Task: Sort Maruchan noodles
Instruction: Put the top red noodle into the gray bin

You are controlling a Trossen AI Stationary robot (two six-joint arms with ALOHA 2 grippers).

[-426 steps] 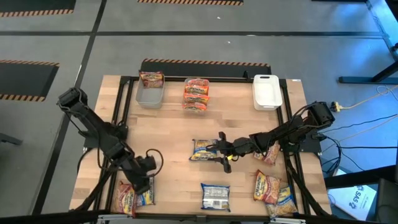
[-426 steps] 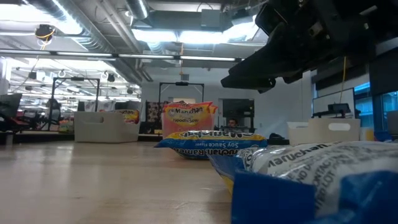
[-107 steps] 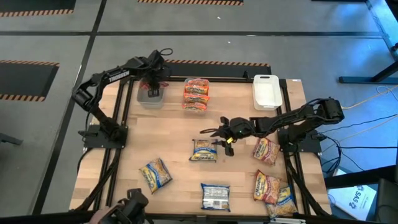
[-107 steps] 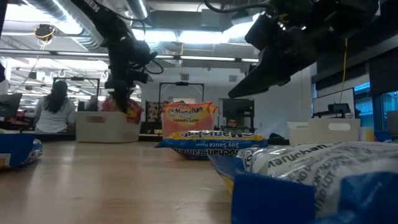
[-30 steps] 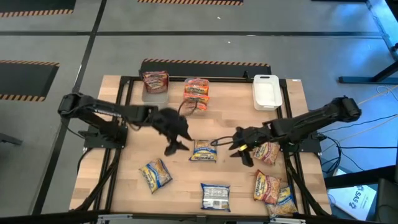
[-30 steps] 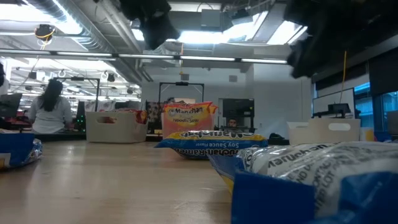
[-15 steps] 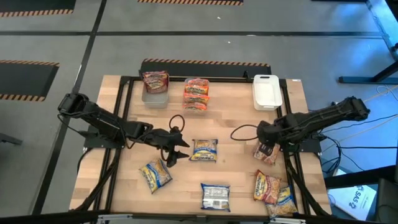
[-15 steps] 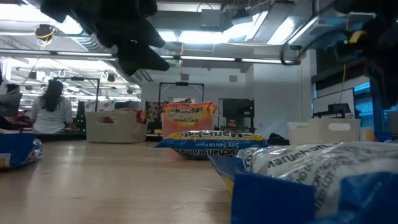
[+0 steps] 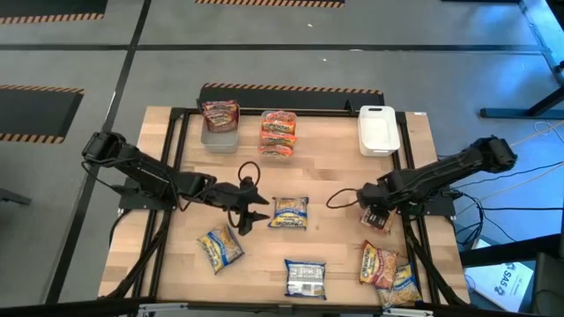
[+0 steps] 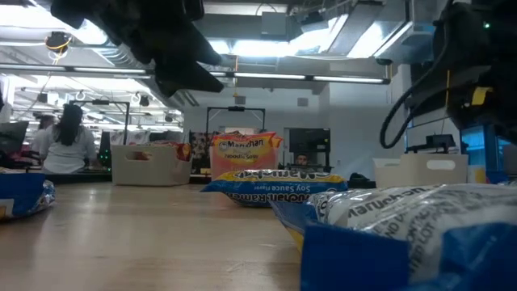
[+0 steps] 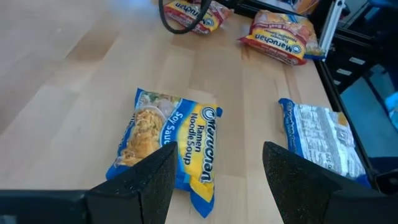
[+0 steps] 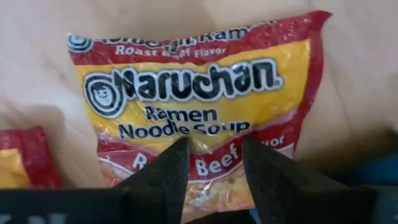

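Wooden tabletop point(image 9: 335, 255) is your work area: with bins at twelve o'clock partly filled, you're in the pick-up step, loose Maruchan noodles still lying from center to five o'clock. Your right gripper point(image 12: 213, 163) hangs at three o'clock directly over the roast beef packet point(image 12: 199, 112), fingers part-spread and empty, so your next move looks like lowering and closing on it. Your left gripper point(image 11: 214, 168), fingers wide and empty, faces the blue soy sauce packet point(image 11: 168, 146) at center.

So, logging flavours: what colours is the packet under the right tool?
Red and yellow Roast Beef packet, clearest in the right wrist view.
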